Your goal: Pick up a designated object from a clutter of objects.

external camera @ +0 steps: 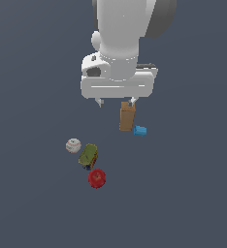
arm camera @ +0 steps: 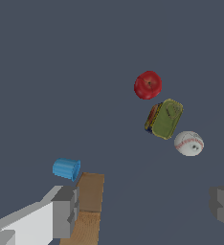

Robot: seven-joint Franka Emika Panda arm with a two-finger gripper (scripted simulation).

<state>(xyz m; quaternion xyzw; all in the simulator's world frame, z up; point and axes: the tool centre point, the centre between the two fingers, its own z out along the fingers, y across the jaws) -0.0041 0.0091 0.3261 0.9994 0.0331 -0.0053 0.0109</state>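
off-white stitched ball (arm camera: 188, 143) lies beside a flat olive can (arm camera: 166, 118); glossy claw (arm camera: 147, 208) hangs wide, holding nothing.

We see a plain dark grey-blue floor (external camera: 33, 72), and five small things stand on it. The off-white ball (external camera: 73, 145) lies just beside the olive-green can (external camera: 88, 155), and the red fruit (external camera: 97, 178) is near the can's other end. Well apart from them, the tall brown box (external camera: 126, 119) stands upright, with the small blue block (external camera: 140, 131) just beside it.
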